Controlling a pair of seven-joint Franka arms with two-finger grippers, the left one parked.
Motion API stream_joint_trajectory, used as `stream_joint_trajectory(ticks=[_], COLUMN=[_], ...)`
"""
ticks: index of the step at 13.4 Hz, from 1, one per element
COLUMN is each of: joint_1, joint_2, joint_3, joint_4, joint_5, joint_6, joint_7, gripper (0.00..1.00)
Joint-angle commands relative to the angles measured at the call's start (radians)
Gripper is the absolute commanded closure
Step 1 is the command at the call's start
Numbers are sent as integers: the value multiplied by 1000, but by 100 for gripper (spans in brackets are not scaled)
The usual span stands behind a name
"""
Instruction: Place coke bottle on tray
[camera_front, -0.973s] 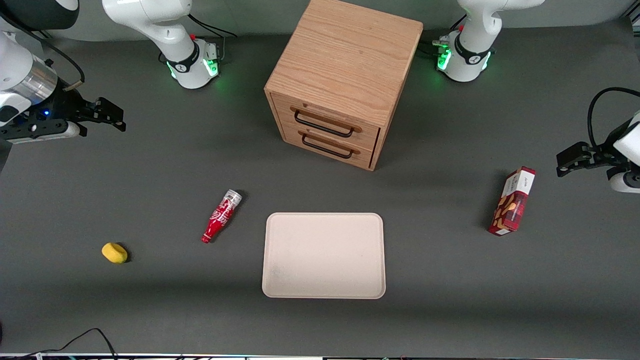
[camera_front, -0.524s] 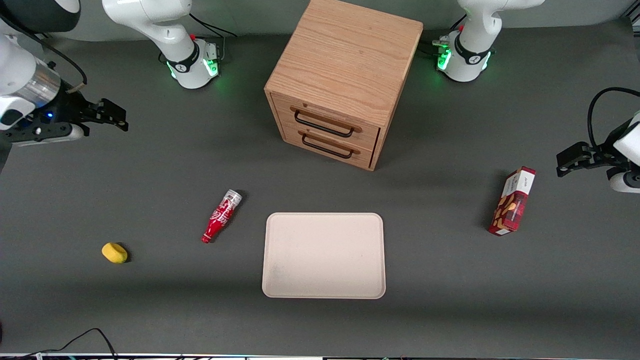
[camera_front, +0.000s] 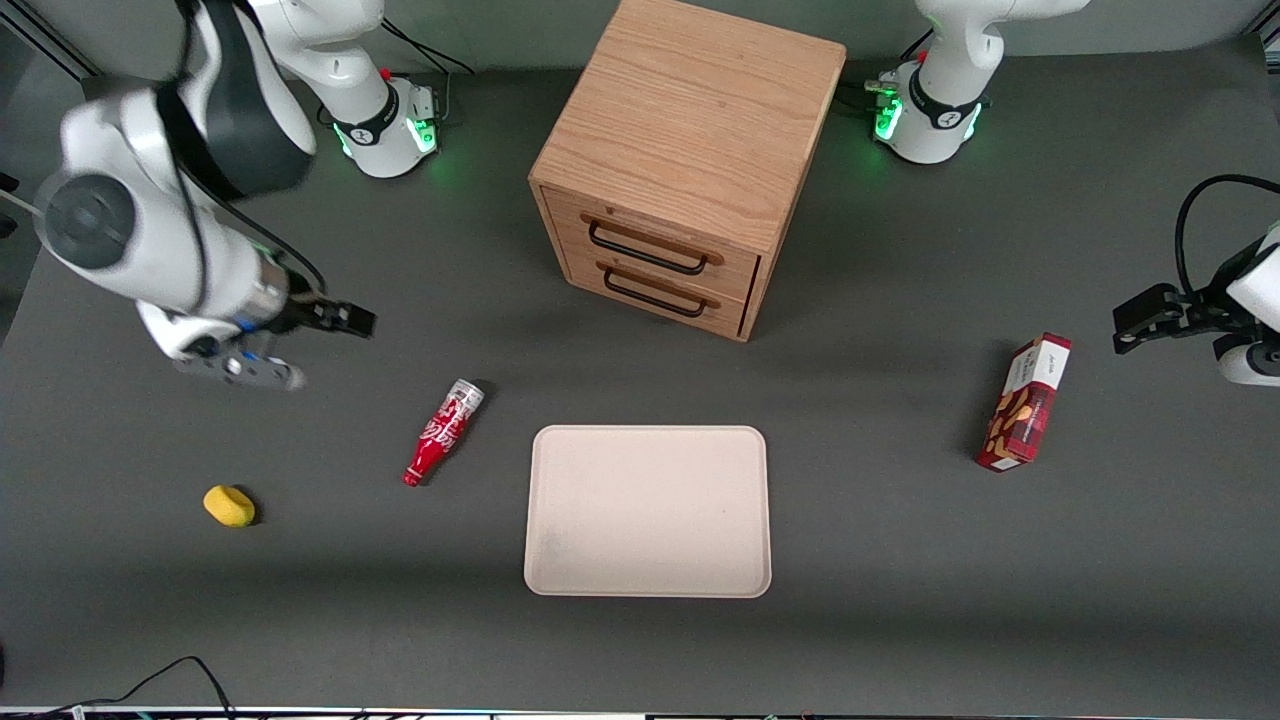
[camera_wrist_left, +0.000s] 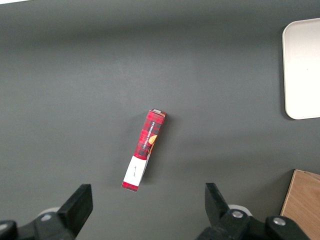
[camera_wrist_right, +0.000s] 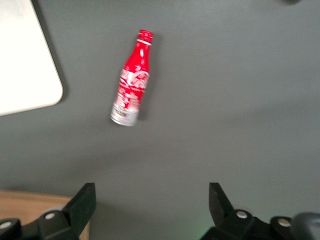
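The coke bottle (camera_front: 443, 432) lies on its side on the dark table, silver base toward the cabinet and red neck toward the front camera. It lies beside the beige tray (camera_front: 648, 510), which has nothing on it. My right gripper (camera_front: 320, 350) hovers above the table, farther from the front camera than the bottle and toward the working arm's end. In the right wrist view the gripper (camera_wrist_right: 152, 200) is open and empty, with the bottle (camera_wrist_right: 132, 80) and a corner of the tray (camera_wrist_right: 25, 60) ahead of its fingers.
A wooden two-drawer cabinet (camera_front: 690, 150) stands farther from the front camera than the tray. A small yellow object (camera_front: 229, 505) lies toward the working arm's end. A red snack box (camera_front: 1025, 403) stands toward the parked arm's end and shows in the left wrist view (camera_wrist_left: 145, 150).
My right arm has swung in from the table's end toward the bottle, and the gripper now hovers much closer to it. Bottle, tray and the other things have not moved.
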Motion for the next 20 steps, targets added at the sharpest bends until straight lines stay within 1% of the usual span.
stream_joint_trajectory(ticks=[1,3,8,11,12,14,17,20], joint_1=[4,17,22,17,14,8,8,5], joint_2=[154,217,236,237,245,272,303,334], joint_3=[46,62,62,62,60,59,49,48], joint_4=[78,65,-89,-182,-196,-199,-201,-201], joint_5=[-32,-92,-100,-127,-129,-158,-167,-193], joint_6=[83,162,401,524,553,579,621,655], joint_7=[145,198,342,357,357,357,359,377], gripper=[0,0,0,0,0,0,0,0])
